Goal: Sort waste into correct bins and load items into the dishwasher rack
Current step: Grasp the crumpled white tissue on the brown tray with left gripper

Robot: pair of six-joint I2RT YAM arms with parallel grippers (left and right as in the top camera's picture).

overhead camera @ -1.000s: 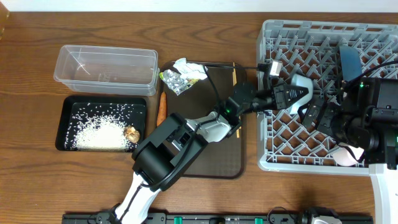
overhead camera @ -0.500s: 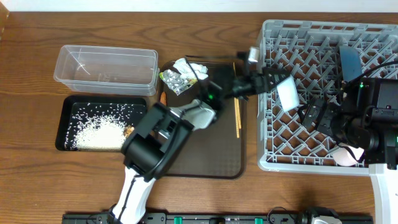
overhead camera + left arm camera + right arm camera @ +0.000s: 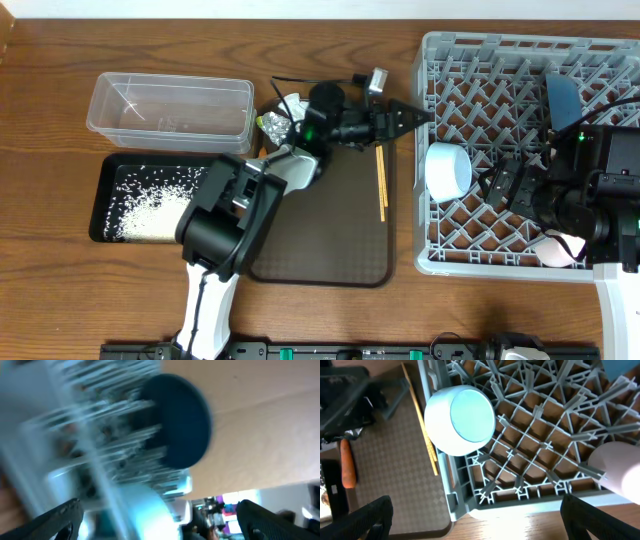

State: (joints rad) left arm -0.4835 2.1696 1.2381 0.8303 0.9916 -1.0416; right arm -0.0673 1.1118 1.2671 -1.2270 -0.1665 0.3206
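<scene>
The left gripper (image 3: 415, 116) hangs wide open at the rack's (image 3: 470, 60) ten o'clock edge. The white bowl (image 3: 447, 170) lies inside at nine o'clock, apparently tipped sideways. The right gripper (image 3: 475, 505) is wide open too.

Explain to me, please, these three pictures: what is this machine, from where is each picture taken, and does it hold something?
This is a robot with two arms at a wooden table. Each arm ends in a gripper, a clamp with two fingers. One picture looks down from above; the other two come from cameras on the wrists, so the dark shapes in their lower corners are the gripper's own fingers. The left gripper is at the edge of the grey dishwasher rack; the right gripper hangs over it. Both are open and hold nothing. In the rack are a white bowl, a blue plate and a pink cup. Chopsticks lie on the brown tray. Further left stand a clear tub and a black tray with rice.
</scene>
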